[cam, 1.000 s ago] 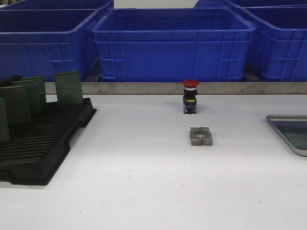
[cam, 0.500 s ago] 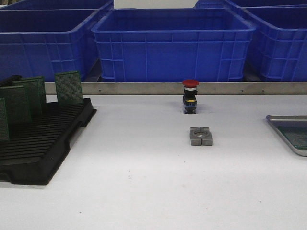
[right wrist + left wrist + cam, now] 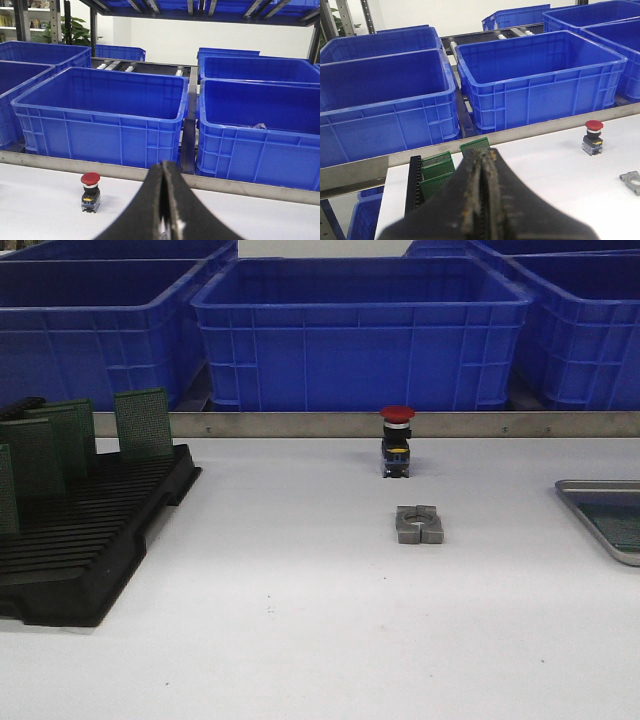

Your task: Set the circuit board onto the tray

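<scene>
Several green circuit boards [image 3: 143,423] stand upright in a black slotted rack [image 3: 90,550] at the table's left. At the right edge lies the silver-grey tray [image 3: 600,485], partly cut off, with a green board [image 3: 617,525] flat inside it. Neither gripper shows in the front view. The left wrist view has my left gripper [image 3: 482,152] shut and empty, hovering near the rack [image 3: 414,185] and its boards [image 3: 436,162]. My right gripper [image 3: 163,165] is shut with nothing in it, and its view shows neither tray nor boards.
A red-capped push button [image 3: 397,440] stands at the table's back centre, with a grey metal block [image 3: 419,524] just in front of it. Big blue bins [image 3: 360,335] line up behind a metal rail [image 3: 300,424].
</scene>
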{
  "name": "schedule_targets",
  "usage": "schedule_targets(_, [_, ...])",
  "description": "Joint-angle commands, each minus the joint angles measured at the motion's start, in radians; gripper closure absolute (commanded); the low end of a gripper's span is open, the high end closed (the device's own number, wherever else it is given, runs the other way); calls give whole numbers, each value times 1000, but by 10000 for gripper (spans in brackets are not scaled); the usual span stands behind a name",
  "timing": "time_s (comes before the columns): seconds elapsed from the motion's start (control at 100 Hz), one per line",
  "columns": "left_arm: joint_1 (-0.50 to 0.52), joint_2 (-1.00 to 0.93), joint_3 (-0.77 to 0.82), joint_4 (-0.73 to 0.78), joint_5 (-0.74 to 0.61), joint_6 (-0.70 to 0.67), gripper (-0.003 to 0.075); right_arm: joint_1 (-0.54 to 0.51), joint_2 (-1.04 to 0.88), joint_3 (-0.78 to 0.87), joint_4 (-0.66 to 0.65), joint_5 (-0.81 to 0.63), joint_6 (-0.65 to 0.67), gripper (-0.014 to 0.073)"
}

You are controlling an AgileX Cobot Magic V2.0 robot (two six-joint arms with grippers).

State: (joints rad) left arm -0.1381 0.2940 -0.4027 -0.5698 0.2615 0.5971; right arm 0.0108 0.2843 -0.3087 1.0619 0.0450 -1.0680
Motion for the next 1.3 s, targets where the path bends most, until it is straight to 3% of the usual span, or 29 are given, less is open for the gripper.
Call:
schedule_targets(0.0, [2, 8, -27, -19, -69, -8, 738, 2, 7, -28, 10, -45, -7, 662])
schedule_targets(0.89, [2, 8, -25, 19, -80, -21, 738, 2, 7, -28, 10, -45, -7, 662])
schedule_targets(0.96, [2, 8, -19, 103, -101, -111, 738, 2, 7, -28, 10, -45, -7, 662])
schedule_targets(1.14, [2, -29, 39, 588, -174, -643, 738, 2, 7, -28, 10, -45, -7, 662])
schedule_targets(1.29, [2, -97, 111, 674, -229, -715, 738, 2, 7, -28, 10, -45, -7, 662])
